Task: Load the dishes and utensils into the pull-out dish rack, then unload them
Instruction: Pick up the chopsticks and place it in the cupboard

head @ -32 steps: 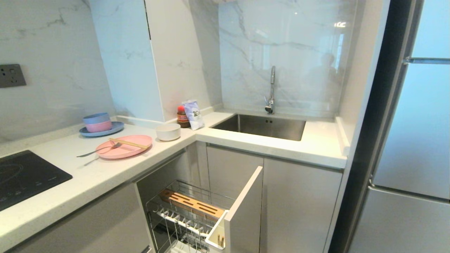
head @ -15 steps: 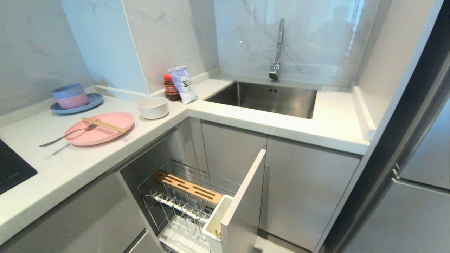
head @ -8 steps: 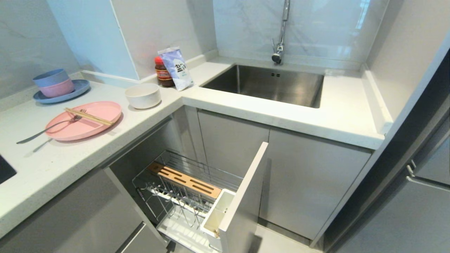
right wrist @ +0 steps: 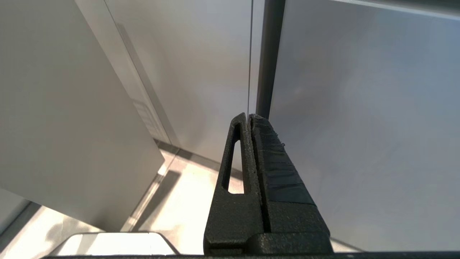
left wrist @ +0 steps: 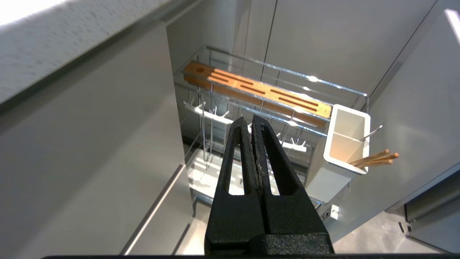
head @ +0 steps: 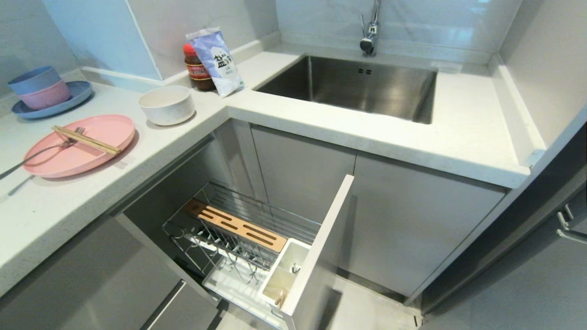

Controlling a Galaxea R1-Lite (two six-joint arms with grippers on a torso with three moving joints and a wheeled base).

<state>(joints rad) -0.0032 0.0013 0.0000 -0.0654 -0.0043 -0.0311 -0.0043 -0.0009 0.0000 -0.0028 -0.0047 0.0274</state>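
Observation:
The pink plate (head: 91,151) lies on the left counter with the wooden chopsticks (head: 85,140) and the silver fork (head: 34,158) across it. The cream bowl (head: 166,105) stands beside it near the counter's corner. Below, the pull-out dish rack (head: 215,208) is drawn out, with its wooden strip (head: 236,225), white cutlery holder (head: 284,272) and pale panel front (head: 321,247). My left gripper (left wrist: 250,120) is shut and empty, above and short of the rack (left wrist: 287,73). My right gripper (right wrist: 249,117) is shut and empty, facing cabinet panels. Neither arm shows in the head view.
A blue plate (head: 75,96) with stacked blue and pink bowls sits at the far left. A sauce jar (head: 195,68) and a salt bag (head: 215,59) stand by the sink (head: 353,87) and tap (head: 369,27). Wooden sticks (left wrist: 373,158) and a metal handle (left wrist: 372,131) lean in the cutlery holder (left wrist: 346,144).
The whole head view has tilted downward, so the counter slid up and the rack shows more fully. Nothing on the counter or in the rack has moved.

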